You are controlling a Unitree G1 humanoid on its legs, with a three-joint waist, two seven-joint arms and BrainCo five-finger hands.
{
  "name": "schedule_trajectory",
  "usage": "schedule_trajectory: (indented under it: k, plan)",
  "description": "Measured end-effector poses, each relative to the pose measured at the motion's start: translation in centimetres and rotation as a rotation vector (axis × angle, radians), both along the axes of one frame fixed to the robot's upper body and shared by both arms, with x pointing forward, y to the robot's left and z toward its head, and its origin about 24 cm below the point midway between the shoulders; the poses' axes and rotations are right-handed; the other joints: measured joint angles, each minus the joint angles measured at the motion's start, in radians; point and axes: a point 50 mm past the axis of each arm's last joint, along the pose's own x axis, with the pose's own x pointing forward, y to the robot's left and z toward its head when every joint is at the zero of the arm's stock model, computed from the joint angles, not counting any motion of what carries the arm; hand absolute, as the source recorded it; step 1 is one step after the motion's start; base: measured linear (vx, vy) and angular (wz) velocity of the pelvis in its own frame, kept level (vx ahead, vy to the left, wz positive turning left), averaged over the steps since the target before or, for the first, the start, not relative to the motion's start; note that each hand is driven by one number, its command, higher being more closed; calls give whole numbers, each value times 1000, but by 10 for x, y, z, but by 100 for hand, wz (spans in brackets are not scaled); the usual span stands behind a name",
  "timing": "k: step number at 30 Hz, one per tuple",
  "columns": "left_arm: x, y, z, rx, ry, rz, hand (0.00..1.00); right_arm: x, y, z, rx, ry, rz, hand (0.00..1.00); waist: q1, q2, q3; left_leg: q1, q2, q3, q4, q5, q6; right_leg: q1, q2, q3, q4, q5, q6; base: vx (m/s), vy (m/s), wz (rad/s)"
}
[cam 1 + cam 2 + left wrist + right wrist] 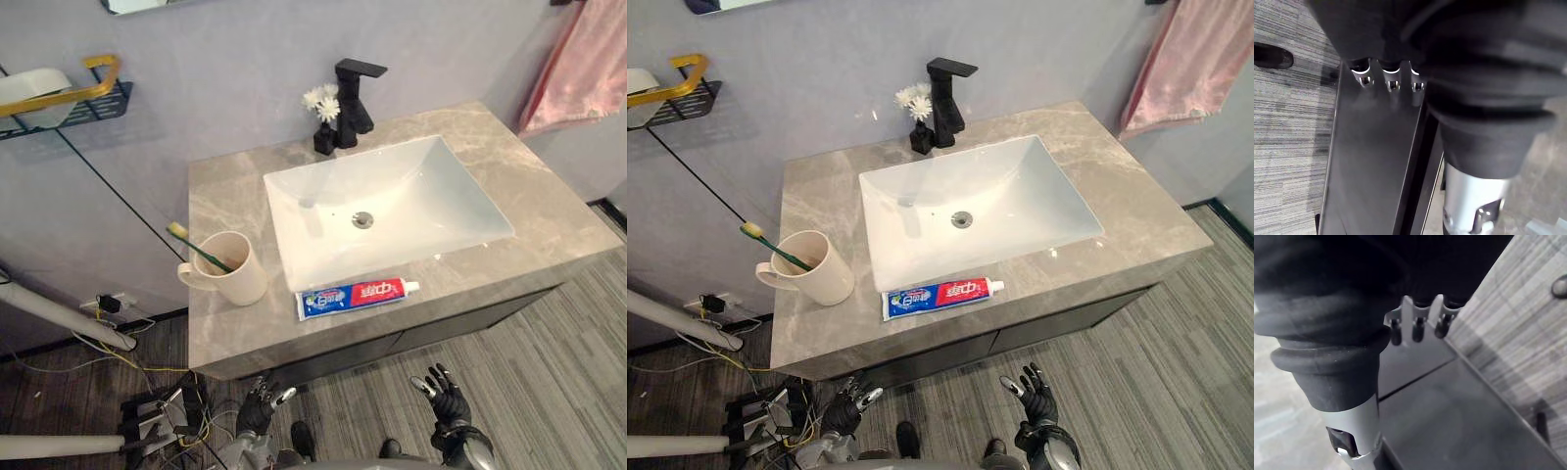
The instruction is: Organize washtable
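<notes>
Fingers spread on right hand, also spread on left hand, both empty, both low in front of the cabinet, below the counter edge. Toothpaste tube lies flat on the front strip between sink and edge. Cup with toothbrush leaning in it stands just left of the sink. Risks as I see them: a hand coming up clips the counter lip; a sloppy grab shoves the tube off the front or into the basin; bumping the brush tips the cup
</notes>
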Motion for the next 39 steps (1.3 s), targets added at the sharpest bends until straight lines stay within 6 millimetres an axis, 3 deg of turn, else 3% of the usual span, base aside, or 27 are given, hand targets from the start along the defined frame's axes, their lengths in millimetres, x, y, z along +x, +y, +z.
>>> schedule_trajectory:
  k: [7,11,17,21,29,36,39]
  plan:
    - [-21,-6,-18,1,120,-103,0,-5,3,-13,-38,99,71,0,-1,10,-5,27,-9,-19,-7,0,0,31,-6,-13,4,-8,4,-28,2,4]
    - [-22,-6,-19,-2,127,-127,0,-16,4,-22,-41,171,92,0,-1,5,-7,21,-20,-66,-7,2,3,46,-18,-58,9,-30,13,-23,28,37]
    - [-22,-2,-20,11,131,-131,0,-12,10,-24,-37,184,128,0,0,-3,-11,9,-30,-87,-7,7,10,47,-27,-80,11,-25,21,35,13,12]
    - [-19,0,-21,33,135,-151,0,-5,13,-23,-34,167,139,0,0,-13,-12,10,-31,-79,-7,6,11,46,-26,-74,8,-25,21,51,2,-4]
    - [-13,0,-21,40,125,-153,0,-13,12,-27,-35,202,132,0,-7,-20,-9,30,-30,-58,-8,0,12,59,-22,-54,0,-24,21,10,1,-6]
    - [5,-1,-16,57,86,-157,0,-5,10,-24,-27,176,113,0,-29,-22,-8,19,-12,-12,-8,-4,6,22,-20,-5,5,-20,15,7,-2,-19]
    - [13,-5,-14,70,71,-174,0,-6,10,-25,-2,174,79,0,-53,-21,-6,-3,-10,-34,-4,4,8,21,-10,-32,6,-15,11,15,-34,29]
